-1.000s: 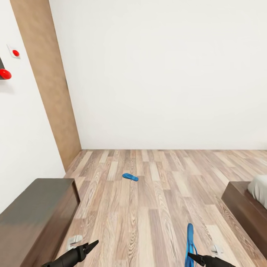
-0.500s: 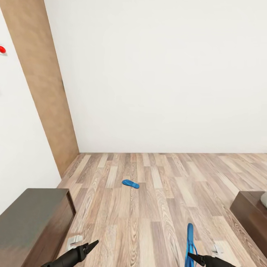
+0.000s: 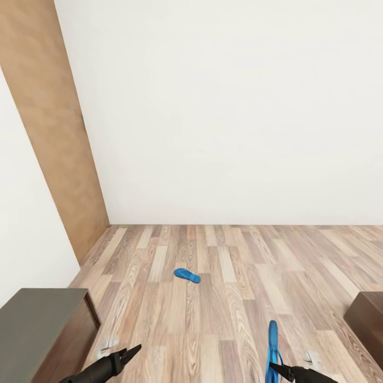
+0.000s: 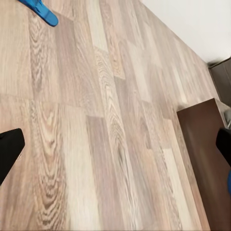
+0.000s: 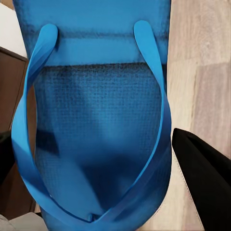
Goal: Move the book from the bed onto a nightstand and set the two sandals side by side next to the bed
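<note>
Here, 1 blue sandal (image 3: 272, 348) — apparently in right pincer (image 3: 276, 367) — another (image 3: 187, 275) ahead.

A light brown wall panel (image 3: 50, 133) stands beside white walls (image 3: 223, 106).

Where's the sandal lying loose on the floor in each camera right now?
Head view: loose sandal mid-floor, ahead of both arms.
Left wrist view: one end of it at the picture's top-left corner.
Right wrist view: what I see here is the held sandal, between the right fingers.
Shared landmark: the wood-plank floor.
</note>
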